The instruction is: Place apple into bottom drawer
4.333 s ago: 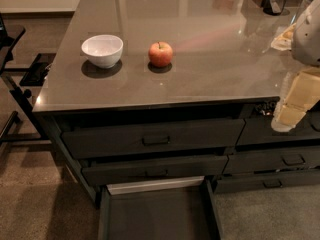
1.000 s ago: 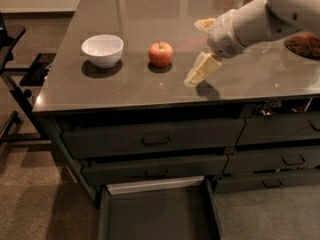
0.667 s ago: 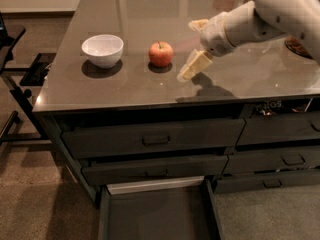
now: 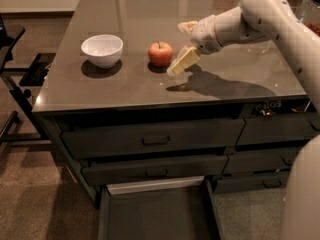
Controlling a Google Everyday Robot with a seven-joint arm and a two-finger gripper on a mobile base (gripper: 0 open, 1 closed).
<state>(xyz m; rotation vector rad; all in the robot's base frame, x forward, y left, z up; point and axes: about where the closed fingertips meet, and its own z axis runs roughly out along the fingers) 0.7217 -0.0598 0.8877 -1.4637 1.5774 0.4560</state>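
A small red apple (image 4: 160, 54) with yellowish patches stands on the grey countertop (image 4: 125, 91), right of centre of its left half. My gripper (image 4: 183, 45) hangs just above the counter, right beside the apple on its right. It is open, with one pale finger (image 4: 183, 61) near the apple's right side and the other farther back; nothing is held. The bottom drawer (image 4: 155, 216) of the left stack is pulled open below, with a dark flat interior and a pale strip at its back.
A white bowl (image 4: 102, 49) sits on the counter left of the apple. Two shut handled drawers (image 4: 155, 140) lie above the open one. A narrower drawer stack (image 4: 272, 134) is at the right. A black frame (image 4: 20, 79) stands left of the cabinet. A jar (image 4: 310, 11) is at the far right.
My arm has swung in from the right edge of the counter and kept moving left, bringing the gripper right beside the apple. The apple and bowl have not moved.
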